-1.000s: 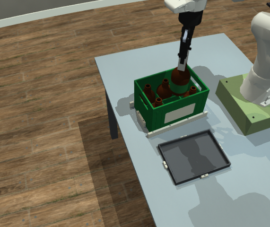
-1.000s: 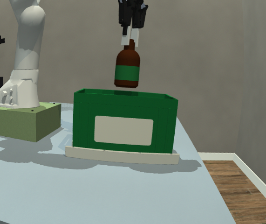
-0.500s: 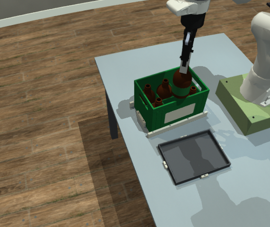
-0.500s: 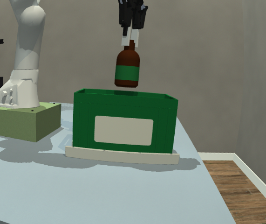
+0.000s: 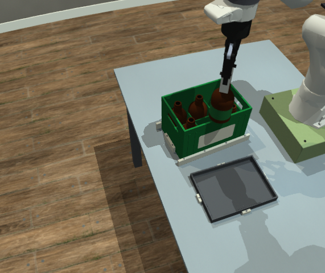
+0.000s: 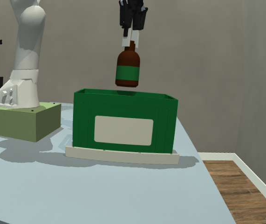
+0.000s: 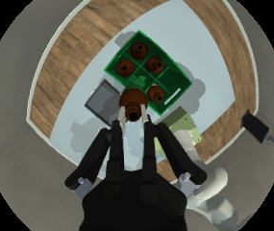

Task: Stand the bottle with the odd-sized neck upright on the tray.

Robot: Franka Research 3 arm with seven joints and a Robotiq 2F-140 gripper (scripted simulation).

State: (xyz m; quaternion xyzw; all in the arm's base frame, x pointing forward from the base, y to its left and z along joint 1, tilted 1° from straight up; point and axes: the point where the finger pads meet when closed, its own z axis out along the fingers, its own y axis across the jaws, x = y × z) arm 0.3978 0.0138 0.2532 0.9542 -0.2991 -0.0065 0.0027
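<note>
My gripper point(image 5: 224, 89) point(image 6: 130, 45) point(image 7: 133, 111) is shut on the neck of a brown bottle with a green band point(image 5: 221, 100) point(image 6: 127, 73) point(image 7: 133, 97). The bottle hangs close to upright, its base above the rim of the green crate point(image 5: 189, 144) point(image 6: 126, 106). Other brown bottles stand in the crate's cells: one at the far left point(image 5: 177, 112), one behind the middle point(image 5: 197, 110), one at the near left point(image 5: 190, 120) and one at the right point(image 5: 234, 108) point(image 7: 156, 94), mostly hidden in the top view. The dark grey tray point(image 5: 205, 194) point(image 7: 99, 100) lies flat and holds nothing. Neck widths cannot be compared here.
Cream strips, one along the crate's long side point(image 5: 213, 149) point(image 6: 122, 155), border the crate. Small cream blocks point(image 5: 198, 198) sit around the tray. The arm's base stands on a green block point(image 5: 277, 126) point(image 6: 10, 122) to the right of the crate in the top view.
</note>
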